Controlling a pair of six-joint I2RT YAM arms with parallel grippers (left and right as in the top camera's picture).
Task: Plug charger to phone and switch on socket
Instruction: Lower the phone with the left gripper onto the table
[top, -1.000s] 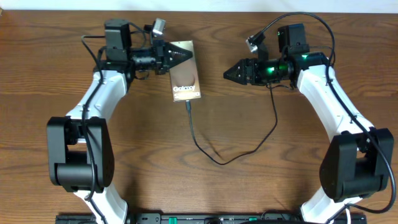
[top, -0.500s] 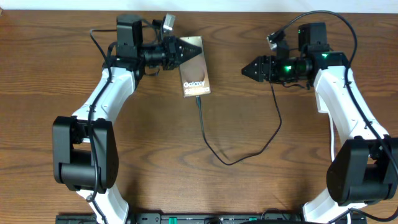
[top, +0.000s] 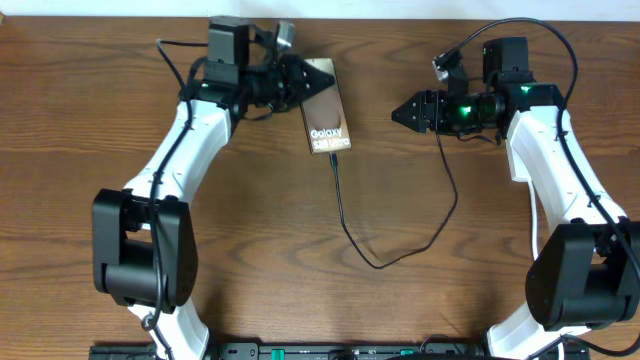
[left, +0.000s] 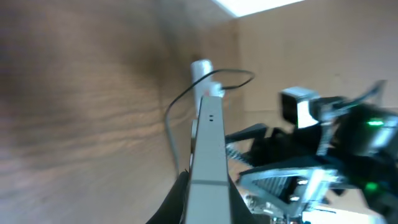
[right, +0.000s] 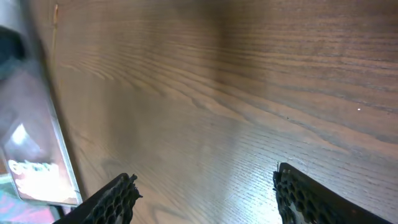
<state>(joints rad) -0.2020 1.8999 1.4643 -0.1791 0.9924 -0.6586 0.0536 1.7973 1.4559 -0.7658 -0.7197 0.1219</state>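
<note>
The phone (top: 326, 118) is a dark slab with white lettering, held up above the table's upper middle. My left gripper (top: 299, 82) is shut on its far end. In the left wrist view the phone (left: 208, 134) shows edge-on between my fingers (left: 208, 182). The thin black charger cable (top: 348, 225) meets the phone's near end, loops across the table and rises toward my right arm; its plug is in view. My right gripper (top: 400, 111) is open and empty, right of the phone and apart from it (right: 205, 198). The phone shows at that view's left edge (right: 31, 146). The socket is partly in view by my right arm.
Bare brown wood table (top: 260, 230) surrounds the phone and the cable loop. The arm bases stand at the front left (top: 135, 260) and front right (top: 580, 270). A black rail (top: 320, 351) runs along the front edge.
My left gripper has carried the phone to the right, dragging the cable with it. My right gripper moved right at first, then stayed still.
</note>
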